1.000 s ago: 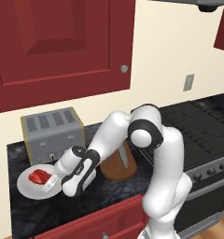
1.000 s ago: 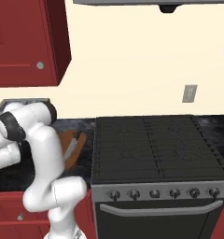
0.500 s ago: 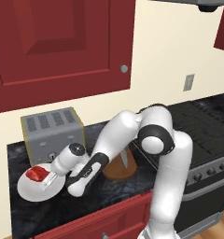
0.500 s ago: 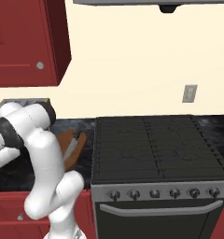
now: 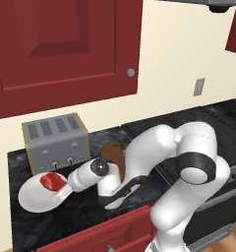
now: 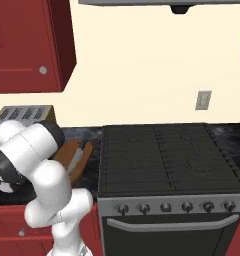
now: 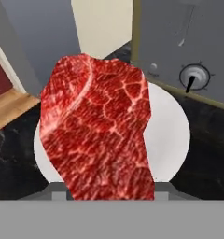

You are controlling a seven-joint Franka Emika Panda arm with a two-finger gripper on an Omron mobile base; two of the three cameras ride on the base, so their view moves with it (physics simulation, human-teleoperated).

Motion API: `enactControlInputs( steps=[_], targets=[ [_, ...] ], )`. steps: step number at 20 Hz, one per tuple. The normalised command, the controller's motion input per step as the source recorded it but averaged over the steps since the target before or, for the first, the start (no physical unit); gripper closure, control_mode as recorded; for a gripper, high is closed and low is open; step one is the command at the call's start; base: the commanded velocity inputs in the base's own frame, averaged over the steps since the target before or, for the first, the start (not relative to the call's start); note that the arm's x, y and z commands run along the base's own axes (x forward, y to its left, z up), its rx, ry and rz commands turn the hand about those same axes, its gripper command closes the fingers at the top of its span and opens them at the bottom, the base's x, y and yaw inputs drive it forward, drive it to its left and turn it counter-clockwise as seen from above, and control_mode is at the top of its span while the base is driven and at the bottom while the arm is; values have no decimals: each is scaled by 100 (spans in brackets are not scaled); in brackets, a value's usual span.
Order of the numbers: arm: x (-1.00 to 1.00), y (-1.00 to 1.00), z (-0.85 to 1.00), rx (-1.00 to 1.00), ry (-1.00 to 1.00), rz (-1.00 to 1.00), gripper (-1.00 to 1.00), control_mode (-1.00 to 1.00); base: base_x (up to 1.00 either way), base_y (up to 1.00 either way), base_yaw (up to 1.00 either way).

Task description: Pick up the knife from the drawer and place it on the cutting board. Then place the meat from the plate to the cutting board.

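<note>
The white Franka arm with dark joints is reaching low and leftward across the black speckled stone counter, its two-finger gripper sitting at the near edge of the round plain white plate. The irregular lump of raw red meat is held in the gripper above that plate, just beside the grey four-slot metal toaster, and the hand camera is looking straight onto its marbled top. To do this step well, the fingers are needing to keep the lump gripped and clear of the plate while swinging right, so the meat is not dragging the plate along. The oblong brown wooden cutting board is waiting well apart to the right, and the slim black-handled knife is already lying on it, so the drop spot ought to be a bare part of the board.

I can tell from the lifted meat that the jaws are clamped
</note>
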Motion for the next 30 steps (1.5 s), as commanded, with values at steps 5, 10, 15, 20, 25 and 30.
enactControlInputs(
  steps=[5,10,15,20,25,30],
  targets=[
    [0,-59,73,0,13,-20,100,-100,0,0,0],
    [0,-46,98,0,24,-23,100,-100,0,0,0],
    [2,-43,100,0,21,-22,100,-100,0,0,0],
    [0,-66,100,0,25,-25,100,-100,0,0,0],
    [0,-86,97,0,29,-29,100,-100,0,0,0],
    [0,-61,64,-4,36,-33,100,-100,0,0,0]
  ],
)
